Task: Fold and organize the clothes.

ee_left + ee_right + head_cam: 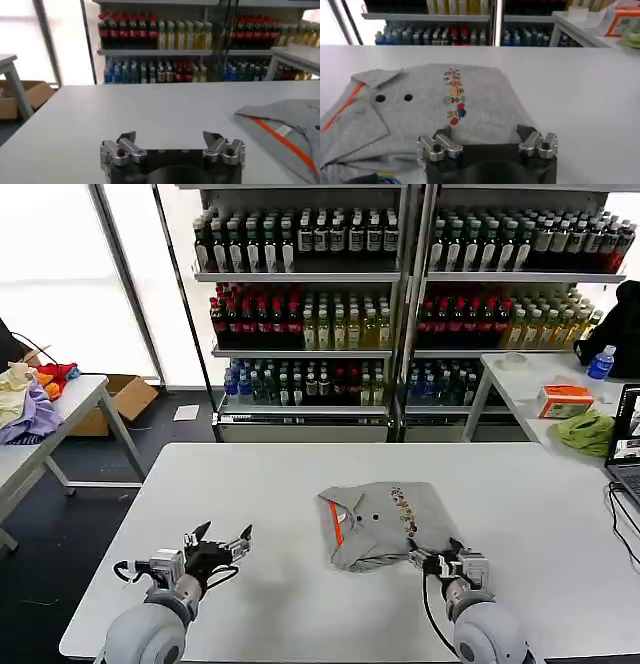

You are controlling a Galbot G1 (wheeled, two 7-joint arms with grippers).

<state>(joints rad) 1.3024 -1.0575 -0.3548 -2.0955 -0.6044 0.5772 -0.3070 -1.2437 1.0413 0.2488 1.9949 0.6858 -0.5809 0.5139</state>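
The grey shirt [382, 524] lies folded into a rough rectangle just right of centre in the head view, on my white table [300, 474]. Its long axis runs left to right; the collar with orange trim [337, 524] faces frame left, the chest print [404, 512] sits toward the right. My right gripper [440, 561] rests at the shirt's lower right corner, fingers spread wide over the hem, gripping nothing. My left gripper [215, 546] hovers lower left, well apart from the shirt, also spread wide. Bare tabletop surrounds the shirt on every side.
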